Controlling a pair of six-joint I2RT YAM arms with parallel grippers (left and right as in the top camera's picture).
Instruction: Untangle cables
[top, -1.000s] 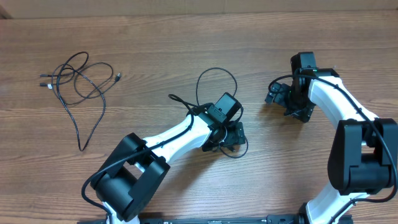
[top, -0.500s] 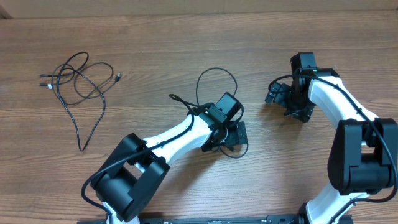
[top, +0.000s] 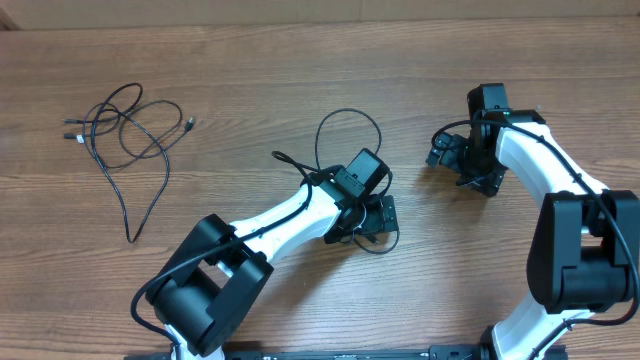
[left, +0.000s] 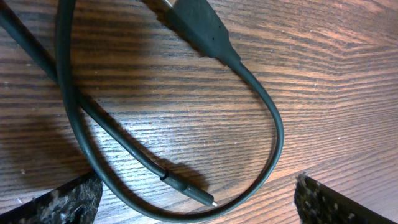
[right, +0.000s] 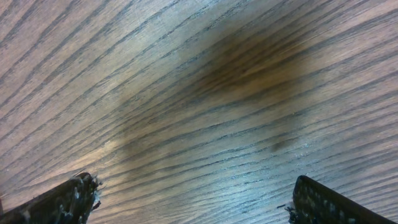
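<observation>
The left gripper (left: 199, 204) is being held spread wide above a looped black cable (left: 280, 134) on the table (top: 300, 70); the right gripper (right: 193, 202) is being held spread too, over wood.

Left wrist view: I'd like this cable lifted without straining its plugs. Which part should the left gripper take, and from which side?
Probably the right-hand bend of the cable: plain cord, clear of the thick plug and the small tip. It lies flat on the table, so come straight down from above with the open left gripper straddling it.
</observation>
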